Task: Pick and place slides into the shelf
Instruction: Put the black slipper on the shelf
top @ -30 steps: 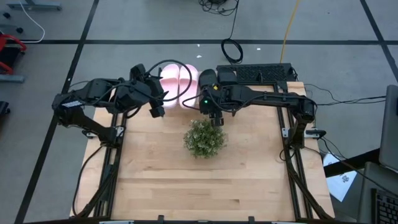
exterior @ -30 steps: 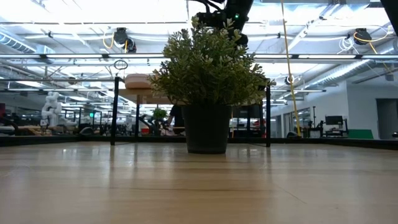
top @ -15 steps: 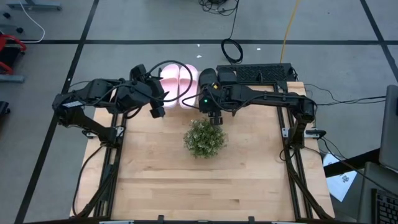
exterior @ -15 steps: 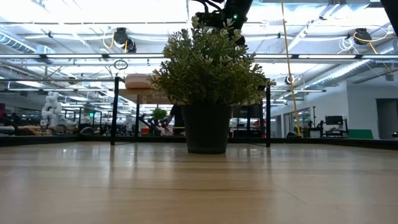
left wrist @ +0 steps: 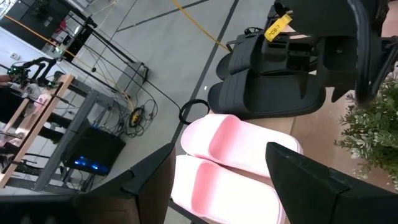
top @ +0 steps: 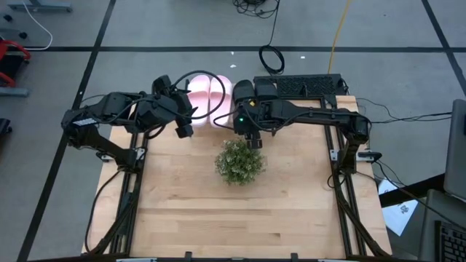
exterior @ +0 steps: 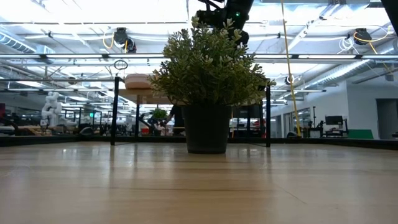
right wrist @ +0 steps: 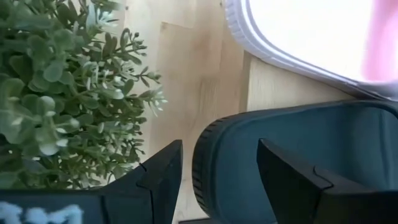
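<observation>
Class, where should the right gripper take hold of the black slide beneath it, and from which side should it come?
Probably the rounded end's rim of the black slide, from straight above: the open right gripper straddles that rim, and the plant crowds one side.

Except on a yellow tag in the left wrist view, no text, label or number is legible anywhere in these views.

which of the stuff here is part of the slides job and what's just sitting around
Part of the job:
- light pink pair of slide sandals
- black pair of slide sandals
- low shelf with light wooden plank top
- left gripper, open, over the pink slides
- right gripper, open, at a black slide

Just lying about:
- green potted plant in a dark pot
- black keyboard
</observation>
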`<state>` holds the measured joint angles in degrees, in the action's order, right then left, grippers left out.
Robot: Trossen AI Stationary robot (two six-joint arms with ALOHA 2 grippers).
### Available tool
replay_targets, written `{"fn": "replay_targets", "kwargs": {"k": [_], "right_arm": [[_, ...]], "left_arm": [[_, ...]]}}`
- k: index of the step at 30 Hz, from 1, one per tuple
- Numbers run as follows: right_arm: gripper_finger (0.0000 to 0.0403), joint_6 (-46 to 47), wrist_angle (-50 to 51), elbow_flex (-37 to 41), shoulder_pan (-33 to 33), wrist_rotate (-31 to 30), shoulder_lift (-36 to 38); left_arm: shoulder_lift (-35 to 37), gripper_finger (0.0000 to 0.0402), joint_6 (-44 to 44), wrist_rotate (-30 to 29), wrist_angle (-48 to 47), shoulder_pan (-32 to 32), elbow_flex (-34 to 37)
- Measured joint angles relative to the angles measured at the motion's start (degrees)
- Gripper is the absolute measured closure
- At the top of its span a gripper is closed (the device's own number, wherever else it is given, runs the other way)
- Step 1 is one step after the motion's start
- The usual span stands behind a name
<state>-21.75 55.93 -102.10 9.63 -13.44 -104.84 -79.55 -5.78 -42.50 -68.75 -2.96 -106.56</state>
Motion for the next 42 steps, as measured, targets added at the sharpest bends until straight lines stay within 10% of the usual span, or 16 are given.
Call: {"fn": "replay_targets", "kwargs": {"k": [42], "right_arm": [[0.0206,0.9,-3.9,2.1,0.9,-1.6,-0.3]], "left_arm": [[0.0,0.0147,-2.0,0.0,2.1,0.0,0.0]]}}
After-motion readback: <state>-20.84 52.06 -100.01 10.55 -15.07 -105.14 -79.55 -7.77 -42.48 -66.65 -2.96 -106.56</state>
